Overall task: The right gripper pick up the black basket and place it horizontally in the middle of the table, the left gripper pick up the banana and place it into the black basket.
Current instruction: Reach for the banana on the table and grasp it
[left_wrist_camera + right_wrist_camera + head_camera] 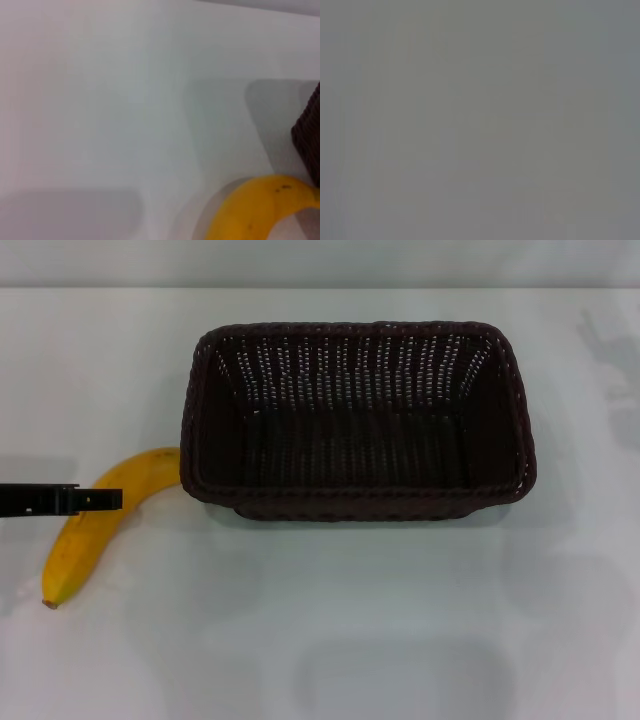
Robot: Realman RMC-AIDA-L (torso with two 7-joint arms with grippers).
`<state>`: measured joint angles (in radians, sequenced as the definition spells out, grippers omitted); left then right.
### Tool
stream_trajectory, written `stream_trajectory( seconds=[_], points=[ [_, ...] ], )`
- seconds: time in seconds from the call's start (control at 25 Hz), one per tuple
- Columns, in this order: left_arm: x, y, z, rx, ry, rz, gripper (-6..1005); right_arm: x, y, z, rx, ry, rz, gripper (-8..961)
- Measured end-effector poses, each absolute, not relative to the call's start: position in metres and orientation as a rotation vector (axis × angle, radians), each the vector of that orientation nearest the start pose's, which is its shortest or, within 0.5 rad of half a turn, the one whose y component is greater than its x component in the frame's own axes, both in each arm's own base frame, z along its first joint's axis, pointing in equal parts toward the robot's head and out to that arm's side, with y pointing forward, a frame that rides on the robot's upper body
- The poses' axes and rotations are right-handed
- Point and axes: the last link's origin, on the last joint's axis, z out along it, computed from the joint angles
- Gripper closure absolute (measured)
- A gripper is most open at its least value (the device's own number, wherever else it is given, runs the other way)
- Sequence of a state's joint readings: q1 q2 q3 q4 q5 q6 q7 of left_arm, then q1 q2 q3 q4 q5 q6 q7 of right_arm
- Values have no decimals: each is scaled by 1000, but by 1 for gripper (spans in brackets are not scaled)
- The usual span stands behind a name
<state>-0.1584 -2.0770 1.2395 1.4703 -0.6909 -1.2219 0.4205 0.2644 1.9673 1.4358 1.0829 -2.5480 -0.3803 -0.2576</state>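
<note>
White glossy surface: black basket sits centre frame, placed; left pincer reaches over the banana at lower left, empty, jaw state unclear. Next, likely: descend, clasp the fruit. Right pincer unseen.

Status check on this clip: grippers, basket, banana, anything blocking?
Left gripper over the banana, which lies on the table. Right gripper not in view. Black basket set lengthwise mid-table, empty, banana tip at its left wall. Nothing in the way.
</note>
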Motion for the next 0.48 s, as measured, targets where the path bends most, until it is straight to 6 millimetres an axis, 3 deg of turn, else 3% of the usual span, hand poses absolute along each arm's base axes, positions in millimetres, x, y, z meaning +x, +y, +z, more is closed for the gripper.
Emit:
stream_trajectory(
  seconds=[0.48],
  points=[
    [-298,315,47,-2024,-1435,0,119,245,404,80,-1527,463,595,157]
  ],
)
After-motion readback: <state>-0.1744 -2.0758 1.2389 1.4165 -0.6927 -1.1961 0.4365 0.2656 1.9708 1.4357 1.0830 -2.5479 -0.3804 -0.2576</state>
